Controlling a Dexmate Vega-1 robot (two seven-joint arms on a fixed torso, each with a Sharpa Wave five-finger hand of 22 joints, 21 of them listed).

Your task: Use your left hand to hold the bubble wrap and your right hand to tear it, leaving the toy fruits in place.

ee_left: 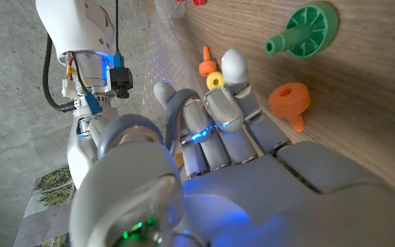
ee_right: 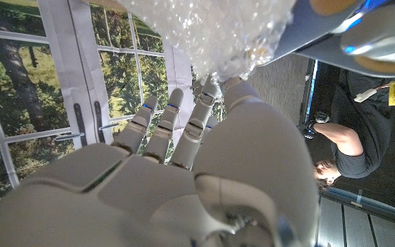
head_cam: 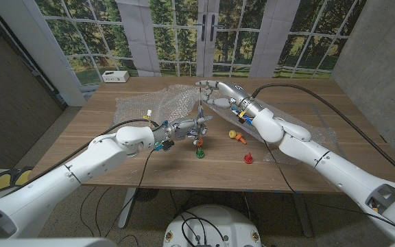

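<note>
Head view: bubble wrap (head_cam: 158,100) lies spread over the upper-middle of the wooden surface (head_cam: 300,92), mostly upper left of centre, with the blades of scissors rising between the two hands.
Left hand (head_cam: 192,127) sits at frame centre, fingers in the handles of the scissors, so it holds the scissors, not the wrap.
Right hand (head_cam: 216,92) is just above and right of the left one, raised off the surface; in the right wrist view the wrap (ee_right: 214,31) bunches against its thumb and fingertips (ee_right: 172,103), so it pinches the wrap's top end. The rest of its fingers are spread.
Toy fruits: green one (head_cam: 199,154) and orange one (head_cam: 199,142) directly below the left hand, yellow one (head_cam: 233,134) and red one (head_cam: 248,159) to the lower right, all on the surface, off the wrap.
White box (head_cam: 116,76) at the surface's upper-left edge.
</note>
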